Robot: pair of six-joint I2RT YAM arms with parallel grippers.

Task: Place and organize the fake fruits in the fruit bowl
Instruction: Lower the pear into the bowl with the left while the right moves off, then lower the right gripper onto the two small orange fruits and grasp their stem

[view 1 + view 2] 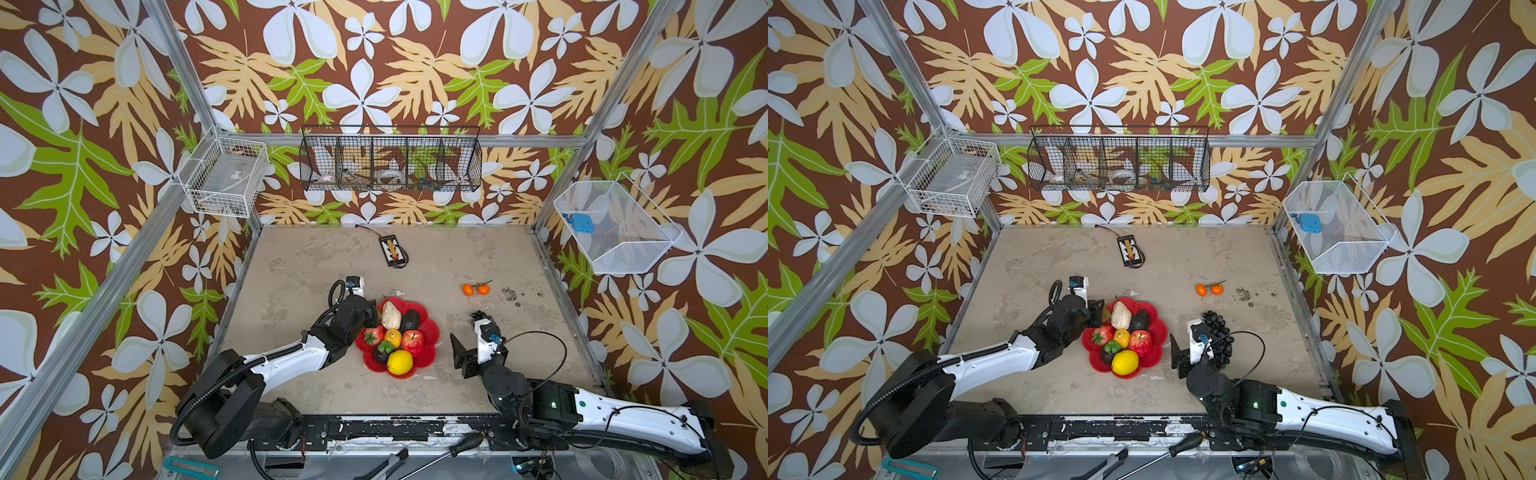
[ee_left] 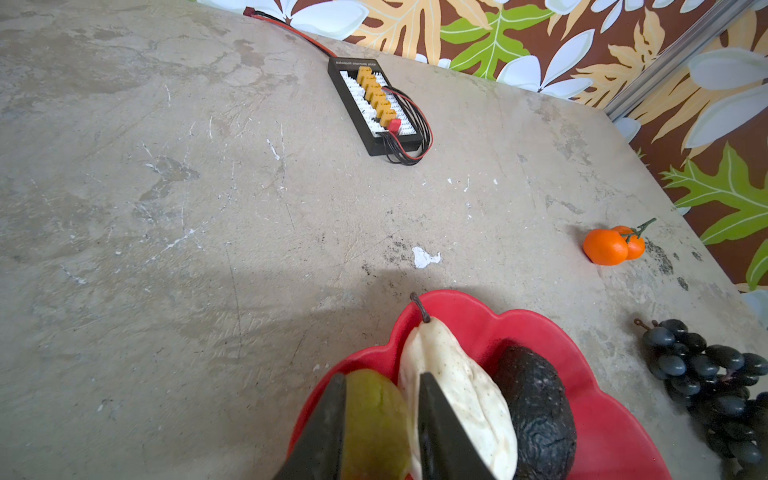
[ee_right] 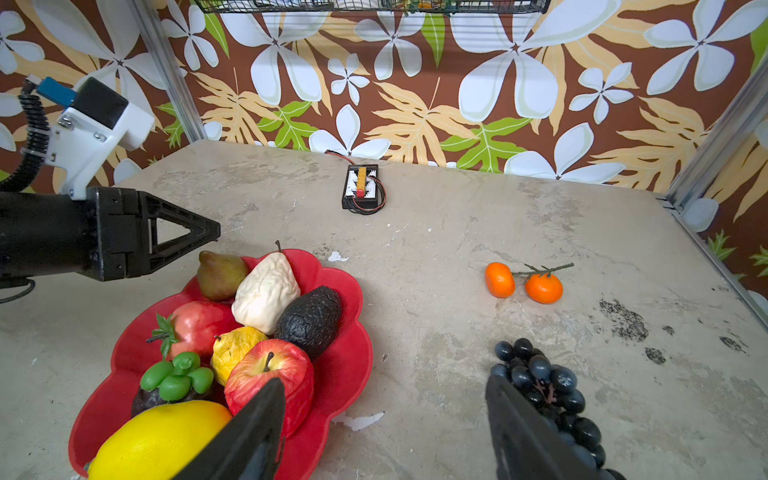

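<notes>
Hovering left gripper (image 1: 374, 316), slightly parted, over pear (image 3: 220, 274) at bowl's (image 1: 432, 332) upper-left edge; holding right gripper (image 3: 384, 384) wide open over bare table (image 3: 415, 332) beside grapes (image 3: 544, 386).

Stained grey tabletop (image 1: 311, 270) under red fruit bowl (image 1: 432, 332), paired oranges (image 1: 468, 290), grape bunch (image 3: 544, 382) (beside the bowl), black cabled board (image 1: 394, 250).

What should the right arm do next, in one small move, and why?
Probably shift the right gripper sideways until it is over the grapes, before lowering. Its jaws stand open and empty, but the grapes lie beside one jaw, not between the two. They are outside the red bowl, so they seem the nearest piece left to pick up.
</notes>
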